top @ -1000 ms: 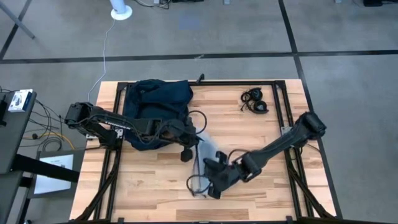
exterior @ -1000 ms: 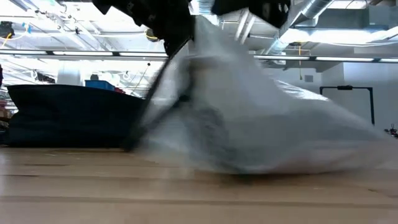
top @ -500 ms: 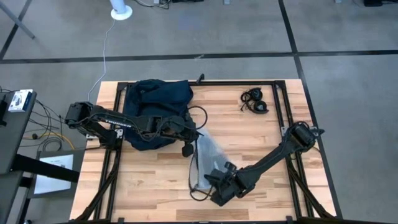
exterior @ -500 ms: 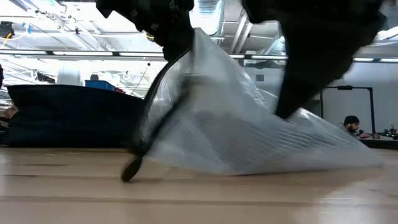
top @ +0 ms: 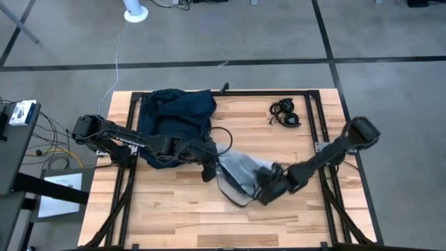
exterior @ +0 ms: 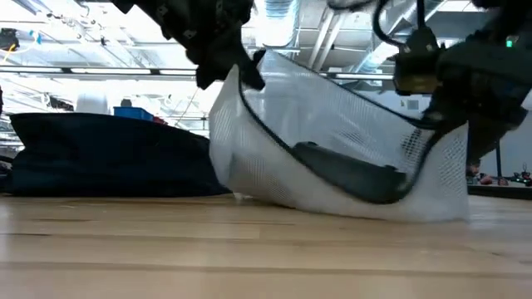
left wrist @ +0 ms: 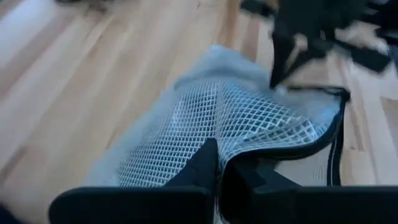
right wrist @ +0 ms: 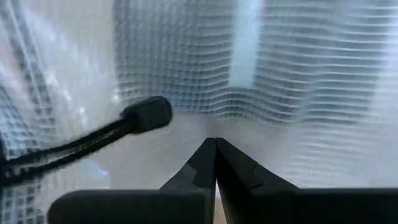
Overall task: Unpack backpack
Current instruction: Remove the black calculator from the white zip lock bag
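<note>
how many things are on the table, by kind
backpack: 1
clear mesh bag, held between the left gripper and the right gripper: 1
black headphones: 1
total: 3

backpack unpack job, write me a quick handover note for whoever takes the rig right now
Left gripper: shut on one edge of the clear mesh pouch, just beside the backpack.
Right gripper: shut on the pouch's other edge.
The pouch hangs stretched between them, its bottom on the table; a dark item shows inside it.
Done: pouch is out of the backpack.
Left: set the pouch down, let go, check the backpack for more.
Headphones lie at the far right.
</note>
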